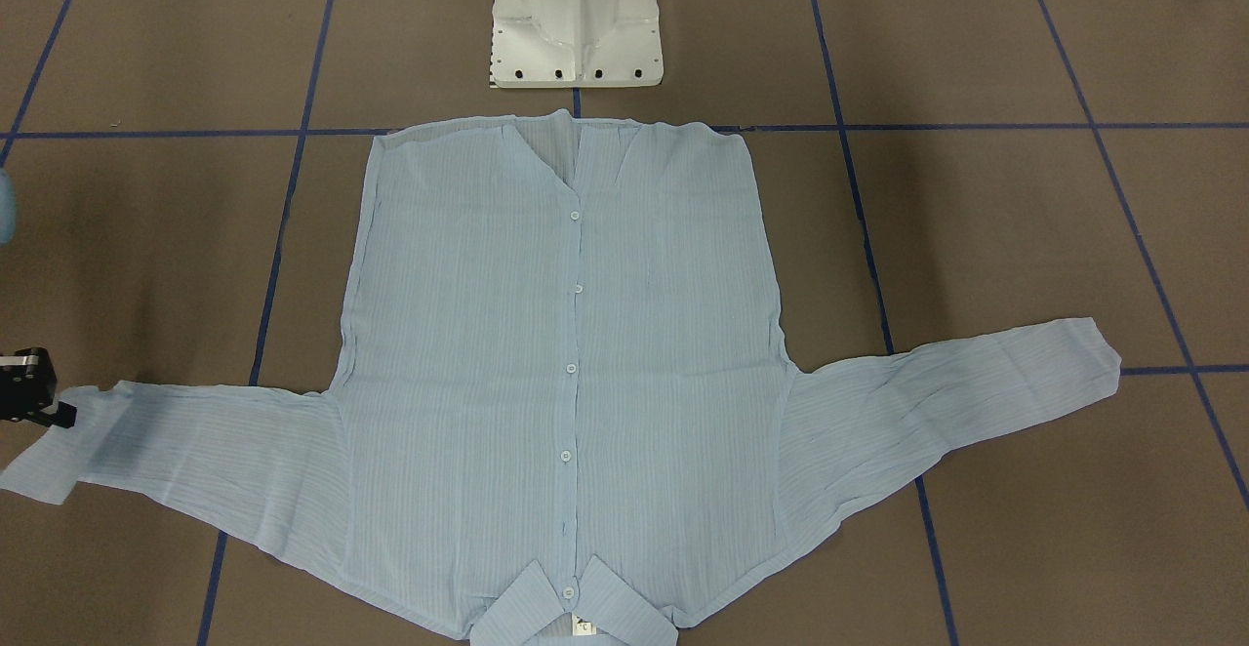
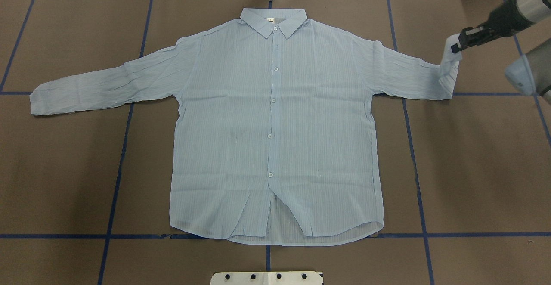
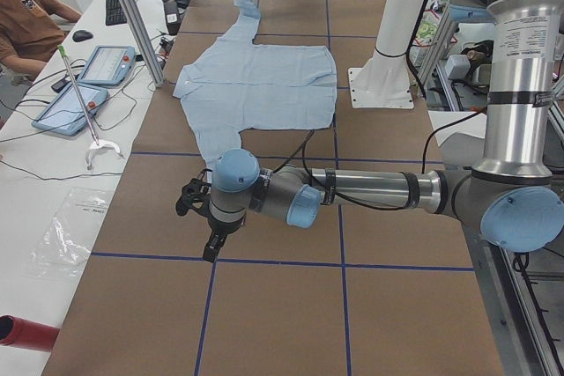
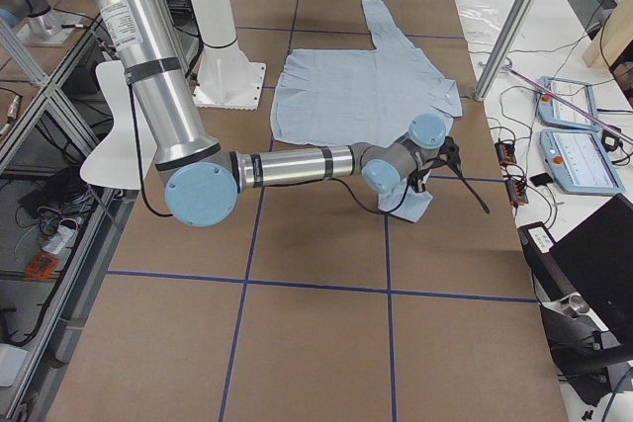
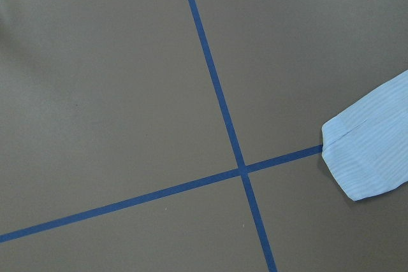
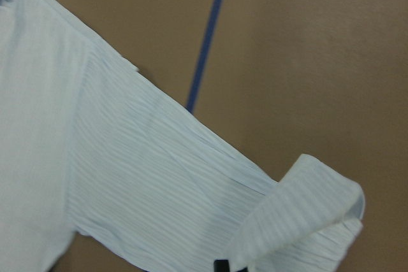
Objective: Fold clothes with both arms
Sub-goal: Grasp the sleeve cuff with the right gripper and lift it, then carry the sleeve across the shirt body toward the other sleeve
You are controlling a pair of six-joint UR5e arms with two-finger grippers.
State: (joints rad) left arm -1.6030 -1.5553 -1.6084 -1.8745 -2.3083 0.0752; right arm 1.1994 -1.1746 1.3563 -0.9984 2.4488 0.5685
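The pale-blue shirt lies flat and front up on the brown table, collar far from the robot's base, both sleeves spread sideways. My right gripper is shut on the cuff of the sleeve at the overhead view's right. That cuff is lifted and curled back over the sleeve. The same right gripper shows at the front-facing view's left edge. My left gripper hangs high over bare table past the other sleeve's cuff. I cannot tell whether it is open or shut.
The white pedestal base stands just beyond the shirt's hem. Blue tape lines cross the table. A side desk with tablets, cables and a seated person runs along the collar side, behind aluminium posts.
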